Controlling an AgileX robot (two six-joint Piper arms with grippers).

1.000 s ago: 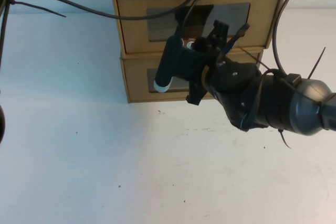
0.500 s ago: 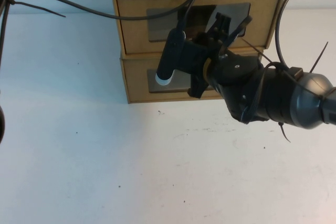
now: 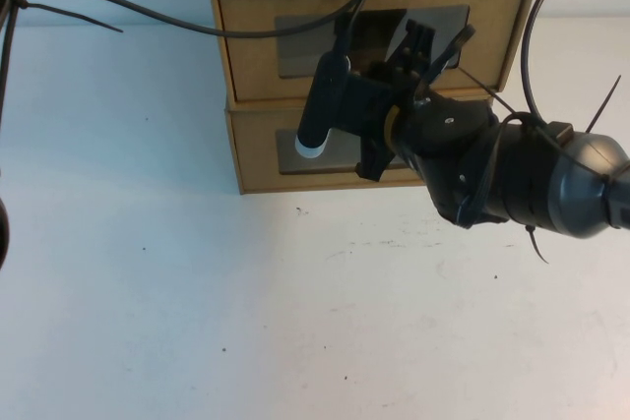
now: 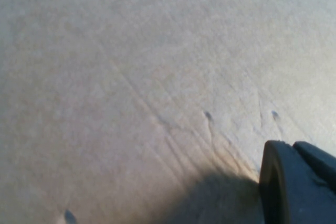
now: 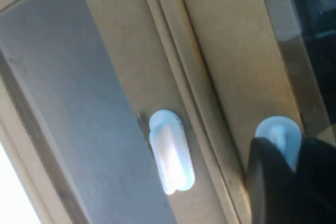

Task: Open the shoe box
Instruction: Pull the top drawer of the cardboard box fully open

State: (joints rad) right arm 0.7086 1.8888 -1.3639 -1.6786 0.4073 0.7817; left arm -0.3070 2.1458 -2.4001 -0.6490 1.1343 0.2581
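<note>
Right pincer (image 3: 438,38) at four o'clock half hides the shoe box (image 3: 246,46) handle (image 5: 275,129). Left pincer (image 4: 296,182) is cropped over cardboard. I cannot tell either's grip.

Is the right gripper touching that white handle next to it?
Cannot tell. In the right wrist view the right gripper covers the end of the white handle, hiding any contact or gap. The left gripper is over bare cardboard.

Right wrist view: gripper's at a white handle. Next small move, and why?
Probably close the right gripper on the white handle it overlaps: the shoe box front looks shut, so it needs a grip before pulling. Left gripper hovers close over cardboard.
</note>
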